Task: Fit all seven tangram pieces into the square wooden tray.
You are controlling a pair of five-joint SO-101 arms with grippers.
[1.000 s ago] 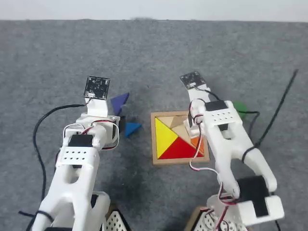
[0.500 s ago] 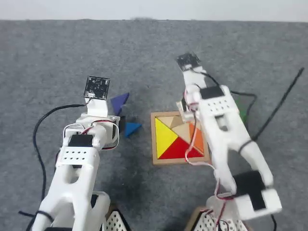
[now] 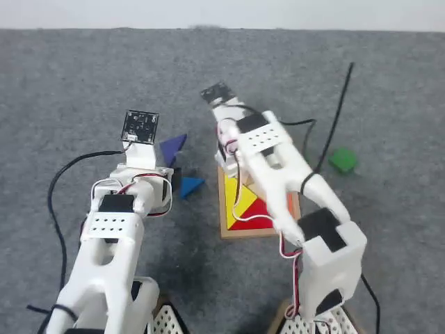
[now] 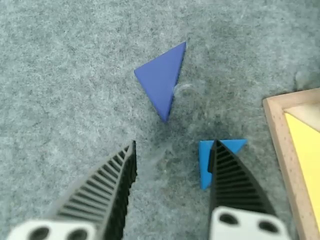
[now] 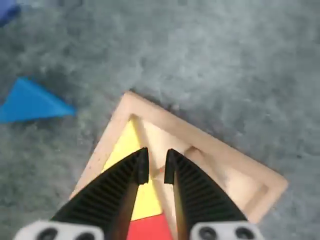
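Swung leftward, the right gripper now hangs over the tray's upper-left corner, fingers nearly closed, empty. The left gripper gapes empty over the light blue triangle. That triangle, the dark blue triangle and the green piece lie unplaced on the table.

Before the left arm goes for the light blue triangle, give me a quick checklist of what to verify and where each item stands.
1. Left gripper open: ok.
2. Light blue triangle centred in its opening: not ok, it lies beside one finger, partly hidden by it.
3. Dark blue triangle out of the way: ok, it lies apart, farther out.
4. Free space in the wooden tray: ok, bare floor shows in one corner.
5. Way into the tray clear: not ok, the right gripper hangs over it, jaws nearly shut.
6. Green piece reachable: cannot tell.
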